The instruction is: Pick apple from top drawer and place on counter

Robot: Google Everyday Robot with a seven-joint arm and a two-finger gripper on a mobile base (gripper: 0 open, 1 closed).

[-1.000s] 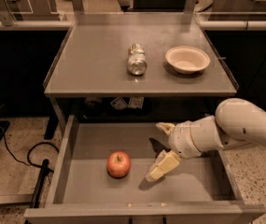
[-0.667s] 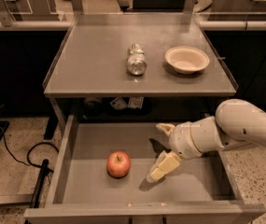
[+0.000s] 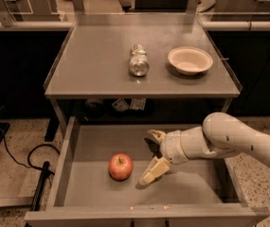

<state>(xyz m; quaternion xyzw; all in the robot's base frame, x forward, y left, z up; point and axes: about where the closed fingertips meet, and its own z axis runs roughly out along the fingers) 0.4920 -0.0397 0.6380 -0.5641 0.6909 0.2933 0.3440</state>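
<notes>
Hand (image 3: 147, 159): inside the open top drawer (image 3: 190, 189), right of centre, reaching in from the right on the white arm (image 3: 241, 140). Fingers spread apart, nothing between them. One finger points up and toward the back of the drawer. The other slants down and left, with its tip at or just above the drawer bottom; contact cannot be told.

Apple (image 3: 121, 166): red, stem up, resting on the drawer bottom left of centre and toward the front. It sits just beside the lower fingertip, to its left, with a narrow gap between them. No contact with the hand.

Drawer: pulled fully out below the desk (image 3: 94, 67), grey bottom, low side walls. The apple is the only object lying in it.

Desk: a silver can (image 3: 138, 60) lies on its side near the middle, end facing the camera. A shallow pale bowl (image 3: 190, 59) stands upright to the right of the can, apart from it.

Floor: speckled; a dark cable (image 3: 32, 156) loops on it left of the drawer.
</notes>
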